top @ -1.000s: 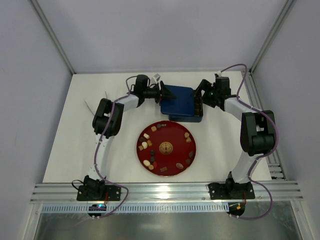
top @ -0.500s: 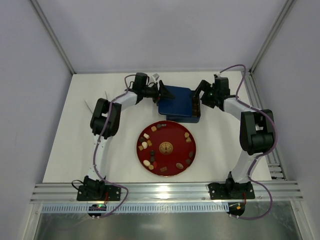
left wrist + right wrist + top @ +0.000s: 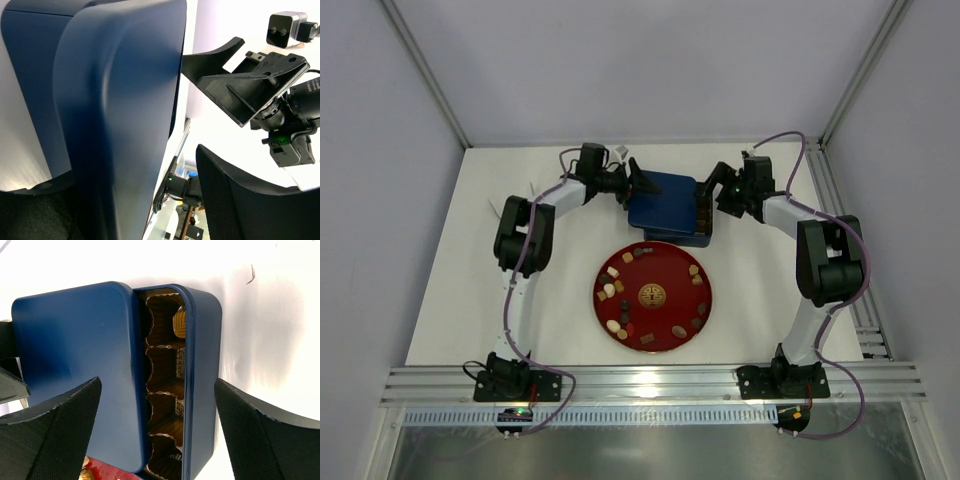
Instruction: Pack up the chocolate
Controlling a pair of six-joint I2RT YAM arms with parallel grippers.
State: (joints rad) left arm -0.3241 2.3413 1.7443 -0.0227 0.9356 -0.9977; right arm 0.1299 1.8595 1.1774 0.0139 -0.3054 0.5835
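So the left end effector [image 3: 638, 186] sits open around the lid [image 3: 75, 365], and the right end effector [image 3: 156, 390] is open astride the tin [image 3: 202, 365]. One nudge could skid it into the plate [image 3: 670, 276] at 6 o'clock (chocolate [image 3: 677, 330] is there).

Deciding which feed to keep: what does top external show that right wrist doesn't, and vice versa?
Only top external: the whole red plate with its chocolates, the left arm and the right arm. Only right wrist: brown paper cups in the uncovered strip, one holding a tan piece. Both: the blue tin with its lid covering most of it.
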